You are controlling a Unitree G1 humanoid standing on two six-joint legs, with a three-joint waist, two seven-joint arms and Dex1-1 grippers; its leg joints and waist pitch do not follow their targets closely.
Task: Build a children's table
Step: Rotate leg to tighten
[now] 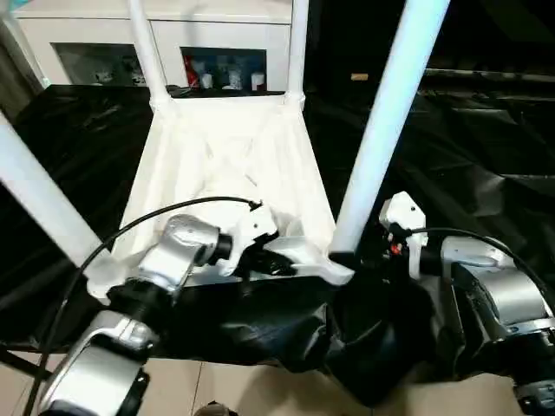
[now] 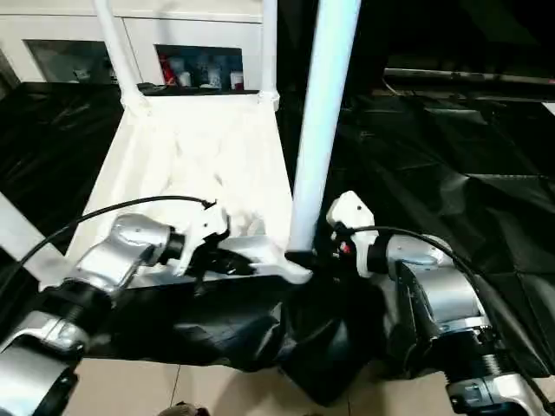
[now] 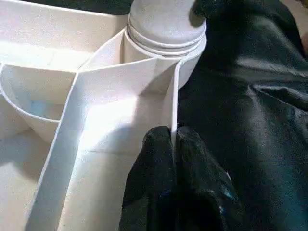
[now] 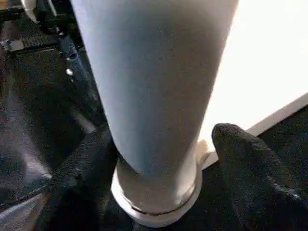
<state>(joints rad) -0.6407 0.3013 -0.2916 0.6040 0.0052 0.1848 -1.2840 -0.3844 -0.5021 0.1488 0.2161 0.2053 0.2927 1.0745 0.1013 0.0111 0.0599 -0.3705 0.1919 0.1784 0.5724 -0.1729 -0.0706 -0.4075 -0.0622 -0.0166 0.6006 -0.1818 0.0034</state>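
Tabletop (image 1: 230, 165) lies upside down on black sheeting (image 1: 486, 173); four legs stand in corner sockets, so assembly looks near done. Left gripper (image 3: 173, 144) pinched shut on the near rim. Right gripper (image 4: 163, 159) spread around near-right leg (image 1: 381, 121), pads apparently clear. Seating unconfirmed; flipping remains.

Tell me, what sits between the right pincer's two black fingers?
A white table leg, seated in its corner socket; fingers flank it, seen in the right wrist view.
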